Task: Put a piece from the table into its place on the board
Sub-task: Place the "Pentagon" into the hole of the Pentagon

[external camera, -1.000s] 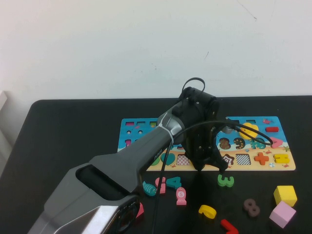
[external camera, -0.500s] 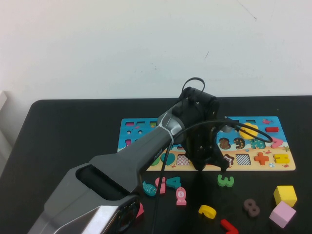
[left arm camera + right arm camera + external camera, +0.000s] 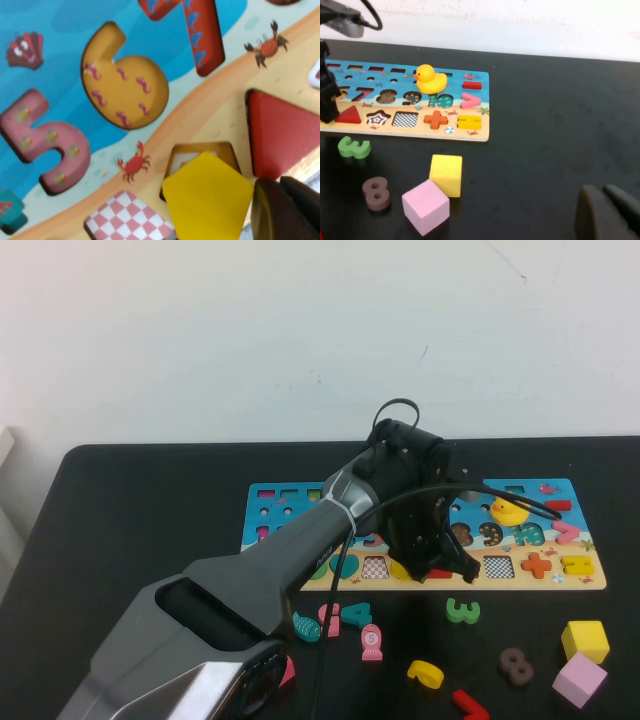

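Observation:
The yellow pentagon piece (image 3: 207, 197) lies on the sandy strip of the board (image 3: 60, 30), skewed and partly covering its pentagon slot (image 3: 200, 150), between a checked square and a red triangle (image 3: 282, 135). My left gripper (image 3: 279, 186) is shut, with its fingertips against the piece's edge and nothing between them. In the high view the left gripper (image 3: 435, 570) stands on the lower strip of the board (image 3: 300, 500), hiding most of the piece. My right gripper (image 3: 601, 192) is shut over bare table (image 3: 545, 125), right of the board (image 3: 470, 132).
A yellow duck (image 3: 508, 508) sits on the board. Loose on the table in front lie a green 3 (image 3: 462, 610), a brown 8 (image 3: 516, 664), a yellow cube (image 3: 584, 640), a pink cube (image 3: 579, 680), a curved yellow number (image 3: 425, 673) and more pieces near the left arm.
The left gripper has shifted from the table's edge of the board up onto its lower strip and slightly right. The duck still shows behind the cable.

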